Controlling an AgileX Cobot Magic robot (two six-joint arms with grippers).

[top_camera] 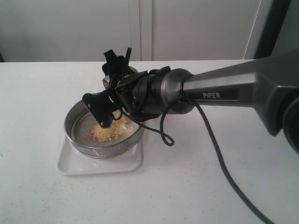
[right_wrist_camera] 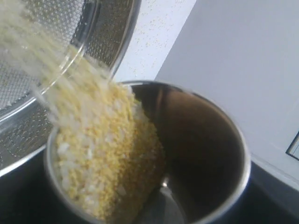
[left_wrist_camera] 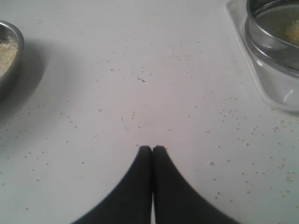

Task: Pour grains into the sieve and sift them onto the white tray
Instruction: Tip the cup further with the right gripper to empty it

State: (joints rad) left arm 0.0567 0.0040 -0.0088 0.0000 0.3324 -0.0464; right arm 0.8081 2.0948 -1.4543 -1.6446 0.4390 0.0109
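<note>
My right gripper point(top_camera: 110, 86) is shut on a small steel cup point(right_wrist_camera: 201, 140), which is tipped over the sieve point(top_camera: 74, 140). Golden and whitish grains point(right_wrist_camera: 107, 158) slide out of the cup in a blurred stream onto the mesh. A heap of grains point(top_camera: 110, 131) lies in the sieve, which stands on the white tray point(top_camera: 103, 167). My left gripper point(left_wrist_camera: 152, 148) is shut and empty, low over the bare table. From there the sieve point(left_wrist_camera: 275, 32) and tray point(left_wrist_camera: 278, 95) show at one edge of the left wrist view. The left arm is out of the exterior view.
A steel bowl point(left_wrist_camera: 7, 60) with pale grains in it sits at the edge of the left wrist view. Stray grains are scattered over the white tabletop point(left_wrist_camera: 140, 79). A black cable point(top_camera: 219, 163) hangs from the right arm across the table. A white wall stands behind the table.
</note>
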